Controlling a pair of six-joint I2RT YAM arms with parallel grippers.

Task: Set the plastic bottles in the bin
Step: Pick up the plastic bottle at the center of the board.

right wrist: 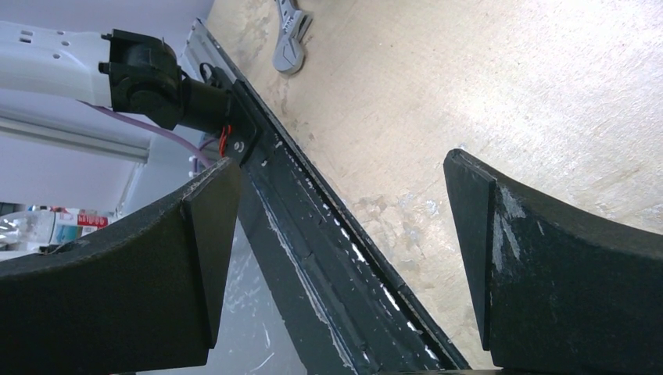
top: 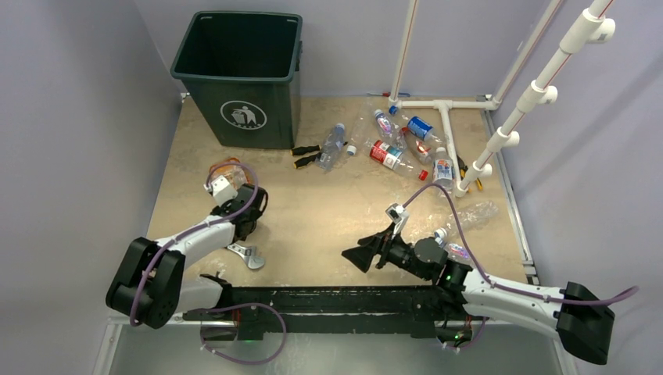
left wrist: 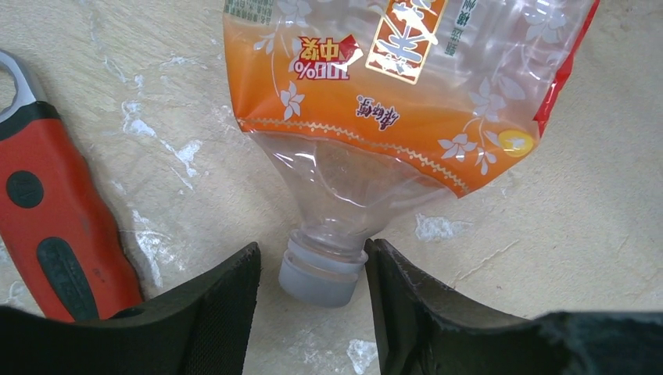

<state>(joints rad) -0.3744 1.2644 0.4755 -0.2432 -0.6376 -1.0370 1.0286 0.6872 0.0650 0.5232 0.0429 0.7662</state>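
Observation:
A clear plastic bottle with an orange label lies on the table, also in the top view. Its pale cap sits between the fingers of my left gripper, which is open; the right finger touches the neck and the left finger stands apart. In the top view the left gripper is at the left, in front of the dark green bin. Several more bottles lie at the back right. My right gripper is open and empty above the near edge, also in its wrist view.
A red-handled wrench lies just left of the left gripper, and shows in the top view. Two screwdrivers lie beside a bottle. A white pipe frame stands at the back right. A crushed clear bottle lies near the right arm.

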